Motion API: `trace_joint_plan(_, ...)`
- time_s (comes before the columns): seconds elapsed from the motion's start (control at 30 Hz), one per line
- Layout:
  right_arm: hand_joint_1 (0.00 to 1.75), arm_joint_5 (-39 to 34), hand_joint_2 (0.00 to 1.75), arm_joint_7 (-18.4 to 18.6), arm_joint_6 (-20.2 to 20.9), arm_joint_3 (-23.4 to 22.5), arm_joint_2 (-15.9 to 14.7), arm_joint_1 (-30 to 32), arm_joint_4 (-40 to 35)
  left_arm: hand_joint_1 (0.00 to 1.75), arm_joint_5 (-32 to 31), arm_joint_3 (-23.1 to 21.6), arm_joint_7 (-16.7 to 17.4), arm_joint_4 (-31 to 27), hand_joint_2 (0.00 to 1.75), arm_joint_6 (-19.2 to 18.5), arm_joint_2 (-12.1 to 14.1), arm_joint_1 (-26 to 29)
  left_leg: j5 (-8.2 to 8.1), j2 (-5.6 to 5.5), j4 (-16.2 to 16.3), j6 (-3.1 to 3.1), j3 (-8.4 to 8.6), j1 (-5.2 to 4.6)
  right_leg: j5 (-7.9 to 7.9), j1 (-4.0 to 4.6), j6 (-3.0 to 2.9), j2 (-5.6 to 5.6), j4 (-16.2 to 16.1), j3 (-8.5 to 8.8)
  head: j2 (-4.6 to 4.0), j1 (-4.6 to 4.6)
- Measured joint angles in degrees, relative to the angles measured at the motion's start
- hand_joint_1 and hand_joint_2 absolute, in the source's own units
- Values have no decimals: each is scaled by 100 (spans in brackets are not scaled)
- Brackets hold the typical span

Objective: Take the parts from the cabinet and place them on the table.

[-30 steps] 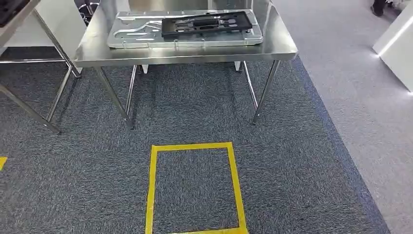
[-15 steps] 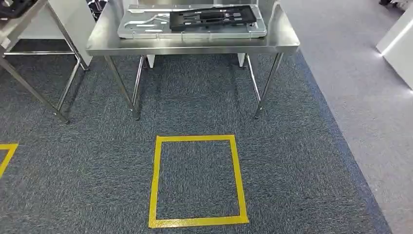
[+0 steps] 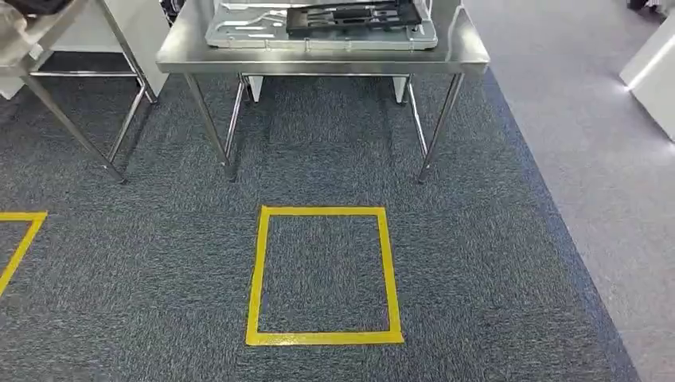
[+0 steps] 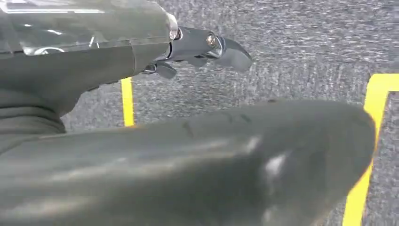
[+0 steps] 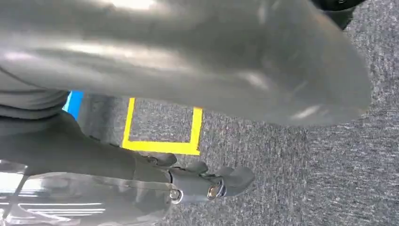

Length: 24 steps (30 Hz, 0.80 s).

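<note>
Steel table at top centre, bearing grey tray and black part. Yellow square on carpet below. Left hand and right hand over carpet, fingers extended, holding nothing.

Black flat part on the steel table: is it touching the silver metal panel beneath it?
Touching. The head view shows the black flat part lying directly on the silver metal panel, which rests on the steel table.

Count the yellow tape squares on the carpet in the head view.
2: one whole square in front of the steel table, one partial corner at the left edge; others may lie outside.
</note>
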Motion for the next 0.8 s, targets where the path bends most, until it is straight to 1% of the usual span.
trace_joint_plan(0.03, 0, 0, 0, 0, 0, 0, -2, -1, 0, 0, 0, 0, 0, 0, 0, 0, 0, 9, 29, 2, 26, 45, -41, -9, 58, 6, 37, 2, -5, -17, 0, 0)
trace_joint_plan(0.07, 0, 0, 0, 0, 0, 0, -2, 13, 0, 0, 0, 0, 0, 0, 0, -2, -2, 36, 94, 23, 7, 104, -117, 4, 103, 2, 81, 28, 3, -34, 0, 2)
trace_joint_plan(0.1, 0, 0, 0, 0, -2, 0, -20, 12, 0, 0, -2, 0, 7, 2, 0, -4, -15, 32, 165, 70, 21, 154, -164, 14, -95, -38, 111, 64, 80, -98, 0, 0)
trace_joint_plan(0.13, 0, 0, 0, 0, -2, 0, -20, 10, 0, 0, -2, 0, 9, 0, 0, -7, -13, 32, 233, 71, 22, 197, -244, 15, -481, -35, 132, 73, 298, -157, 0, 2)
trace_joint_plan(0.17, 0, -2, 0, 2, -2, 0, -17, 16, 0, 0, -4, 0, 9, 0, 0, -7, -11, 34, 300, 74, 23, 223, -327, 6, -879, -47, 153, 77, 651, -227, 0, 2)
trace_joint_plan(0.2, 0, -9, 0, 2, 0, 0, -17, 25, 0, 0, -9, 0, 7, 0, 0, -9, -13, 32, 377, 74, 29, 225, -427, -8, -1223, -55, 170, 79, 1101, -296, 0, 2)
trace_joint_plan(0.23, 0, -11, 0, 4, -4, 0, -17, 26, 0, 0, -22, 0, 4, 0, 0, -11, -11, 35, 446, 74, 41, 226, -524, -21, -1348, -57, 177, 79, 1459, -331, 0, 2)
trace_joint_plan(0.27, 0, -20, 0, 4, -7, 0, -17, 24, 0, 0, -42, -2, 0, 0, 0, -22, -11, 35, 514, 79, 69, 225, -639, -33, -1247, -56, 174, 79, 1723, -318, 0, 2)
trace_joint_plan(0.3, 0, -26, 0, 9, -13, 0, -17, 22, 0, 0, -61, -4, -9, 0, 0, -28, -11, 31, 575, 83, 110, 222, -747, -45, -1008, -55, 161, 80, 1755, -223, 0, 2)
trace_joint_plan(0.33, 0, -39, 0, 13, -24, -2, -20, 21, 0, 0, -74, -13, -20, 0, 0, -31, -11, 27, 630, 83, 160, 215, -873, -54, -734, -48, 129, 84, 1588, -22, 0, 2)
trace_joint_plan(0.37, 0, -44, 0, 20, -46, -4, -20, 21, 0, 0, -79, -20, -26, 0, 0, -37, -11, 25, 677, 78, 195, 209, -979, -63, -567, -21, 75, 91, 1239, 274, 0, 2)
trace_joint_plan(0.4, 0, -50, 0, 22, -66, -7, -22, 16, 0, 0, -90, -31, -35, 0, 0, -39, -13, 26, 726, 72, 224, 197, -1051, -68, -579, 4, 9, 108, 739, 650, 0, 0)
trace_joint_plan(0.43, 0, -59, 0, 26, -85, -9, -42, 5, -7, 0, -92, -50, -39, 2, 0, -46, -37, 26, 770, 70, 254, 170, -1092, -85, -823, 60, -81, 130, 80, 1127, 0, 0)
trace_joint_plan(0.47, 0, -81, 0, 31, -87, -11, -39, 6, -4, 0, -90, -55, -59, 2, 0, -46, -35, 27, 816, 76, 254, 143, -1108, -88, -967, 46, -97, 118, -345, 1340, 0, 0)
trace_joint_plan(0.5, 0, -102, 0, 35, -90, -15, -37, 3, -4, 0, -79, -55, -79, 2, 0, -46, -35, 18, 893, 81, 244, 109, -1142, -64, -965, 74, -93, 126, -363, 1305, 0, 0)
trace_joint_plan(0.53, 0, -111, 0, 35, -90, -22, -37, 2, -4, 0, -74, -57, -81, 2, 0, -46, -35, 9, 949, 82, 235, 80, -1166, -49, -923, 91, -119, 125, -348, 1257, 0, 2)
trace_joint_plan(0.57, 0, -114, 0, 39, -92, -30, -37, 12, -4, 0, -72, -57, -85, 2, 0, -46, -35, 18, 1017, 74, 218, 44, -1184, -63, -835, 69, -153, 113, -386, 1211, 0, 0)
trace_joint_plan(0.6, 0, -114, 0, 44, -90, -39, -26, 7, 0, 0, -72, -57, -87, 0, 0, -46, -22, 18, 871, 54, 293, 21, -1220, -51, -745, 25, -192, 46, -413, 1164, 0, 2)
trace_joint_plan(0.63, 0, -116, 0, 48, -83, -42, -28, 0, 0, 0, -72, -61, -85, 2, 0, -46, -22, 23, 548, 48, 477, -2, -1299, -49, -681, 22, -257, 53, -410, 1071, 0, 2)
trace_joint_plan(0.67, 0, -116, 0, 48, -83, -44, -31, 2, 0, 0, -72, -61, -87, 0, 0, -46, -22, 26, 181, 49, 808, -30, -1396, -26, -620, 22, -265, 44, -399, 983, 0, 0)
trace_joint_plan(0.7, 0, -116, 0, 53, -83, -46, -31, 9, 0, 0, -72, -66, -87, 2, 0, -46, -22, 26, -155, 50, 1248, -64, -1495, -3, -546, 29, -267, 36, -382, 885, 0, 0)
trace_joint_plan(0.73, 0, -116, 0, 55, -81, -48, -28, 18, 0, 0, -72, -68, -87, 2, 0, -46, -22, 26, -337, 51, 1665, -93, -1570, 13, -476, 31, -260, 24, -361, 781, 0, 0)
trace_joint_plan(0.77, 0, -116, 0, 55, -81, -48, -31, 17, 0, 0, -72, -72, -87, 2, 0, -46, -22, 28, -308, 52, 2004, -118, -1596, 28, -398, 29, -250, 18, -317, 638, 0, 0)
trace_joint_plan(0.8, 0, -118, 0, 55, -81, -50, -29, 16, 0, 0, -72, -77, -87, 2, 0, -46, -22, 28, -114, 53, 2096, -137, -1536, 43, -339, 24, -237, 15, -264, 507, 0, 0)
